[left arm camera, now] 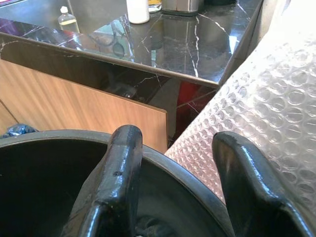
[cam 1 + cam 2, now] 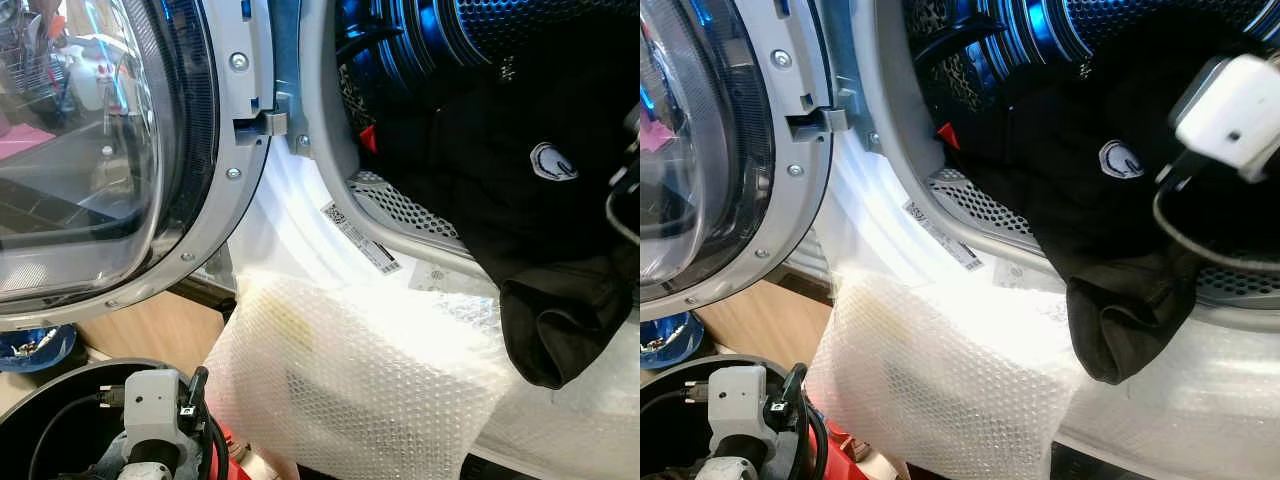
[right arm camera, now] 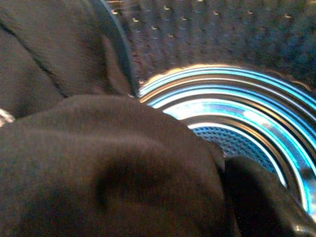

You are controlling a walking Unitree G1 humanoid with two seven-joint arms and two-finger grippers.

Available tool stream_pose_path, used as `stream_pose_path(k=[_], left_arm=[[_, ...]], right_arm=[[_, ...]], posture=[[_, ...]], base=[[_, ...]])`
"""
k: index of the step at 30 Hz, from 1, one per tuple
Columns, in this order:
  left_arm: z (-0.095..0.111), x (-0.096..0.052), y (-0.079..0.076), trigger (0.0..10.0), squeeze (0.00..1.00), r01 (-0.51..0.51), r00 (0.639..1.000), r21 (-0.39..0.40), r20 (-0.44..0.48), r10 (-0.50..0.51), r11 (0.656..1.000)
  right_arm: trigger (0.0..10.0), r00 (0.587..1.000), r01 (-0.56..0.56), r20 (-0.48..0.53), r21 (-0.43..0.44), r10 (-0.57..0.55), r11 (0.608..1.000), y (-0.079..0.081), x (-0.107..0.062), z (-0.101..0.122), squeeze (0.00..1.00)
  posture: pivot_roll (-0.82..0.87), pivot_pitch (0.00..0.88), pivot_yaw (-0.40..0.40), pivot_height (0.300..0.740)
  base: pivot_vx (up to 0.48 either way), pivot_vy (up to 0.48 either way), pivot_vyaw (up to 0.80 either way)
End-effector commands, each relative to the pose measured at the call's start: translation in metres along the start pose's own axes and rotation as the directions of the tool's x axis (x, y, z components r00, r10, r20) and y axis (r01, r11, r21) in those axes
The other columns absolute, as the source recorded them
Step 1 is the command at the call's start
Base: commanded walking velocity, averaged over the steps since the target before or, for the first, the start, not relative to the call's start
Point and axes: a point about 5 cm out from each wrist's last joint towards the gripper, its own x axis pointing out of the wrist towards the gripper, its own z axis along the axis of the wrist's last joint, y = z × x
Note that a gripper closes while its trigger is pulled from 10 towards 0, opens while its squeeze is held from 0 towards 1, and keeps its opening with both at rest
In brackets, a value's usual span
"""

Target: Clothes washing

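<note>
Right eye view: black garment [image 2: 1080,200] drapes from the drum [image 2: 1040,30] over the door sill, its cuff hanging outside; right claw grip indeterminate, nearer than the released left claw [image 1: 177,187].

Head stereo pair looks down close at washer opening [image 2: 330,150], sharing bubble wrap [image 2: 940,390]; left wrist faces black bucket rim [image 1: 163,163], right wrist peers into drum [image 3: 232,113].
</note>
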Motion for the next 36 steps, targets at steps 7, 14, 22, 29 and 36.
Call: stream_pose_path(k=[7,14,22,29,36], left_arm=[[-0.003,-0.002,0.001,10.0,0.00,-0.004,1.000,0.008,-0.017,0.004,1.000],[-0.005,-0.003,0.001,10.0,0.00,-0.011,1.000,0.004,-0.021,0.011,1.000],[-0.005,-0.004,-0.001,10.0,0.00,-0.008,1.000,0.000,-0.022,0.008,1.000],[-0.005,-0.002,-0.005,10.0,0.00,0.025,1.000,0.002,-0.018,-0.025,1.000],[0.004,-0.005,-0.028,10.0,0.00,0.265,0.963,0.121,0.009,-0.268,0.957]], right_arm=[[0.9,0.992,0.112,-0.065,0.037,-0.109,0.993,-0.016,-0.001,-0.012,0.00],[10.0,0.990,0.122,-0.075,0.030,-0.120,0.992,-0.021,0.000,-0.014,0.00],[10.0,0.984,-0.151,-0.107,-0.071,0.143,0.986,-0.014,-0.016,-0.024,0.00],[10.0,0.988,-0.025,-0.150,0.012,0.027,1.000,-0.044,-0.021,-0.029,0.00],[10.0,0.998,0.004,-0.064,0.211,0.010,0.977,-0.049,-0.033,-0.033,0.00]], posture=[[-0.08,0.087,-0.002,0.740],[-0.08,0.095,-0.006,0.740],[-0.09,0.096,-0.004,0.740],[-0.10,0.096,-0.010,0.740],[-0.10,0.095,-0.003,0.740]], base=[[0.000,0.000,0.00],[0.000,0.000,0.00],[0.000,0.000,0.00],[0.000,0.000,0.00],[0.000,0.000,0.00]])
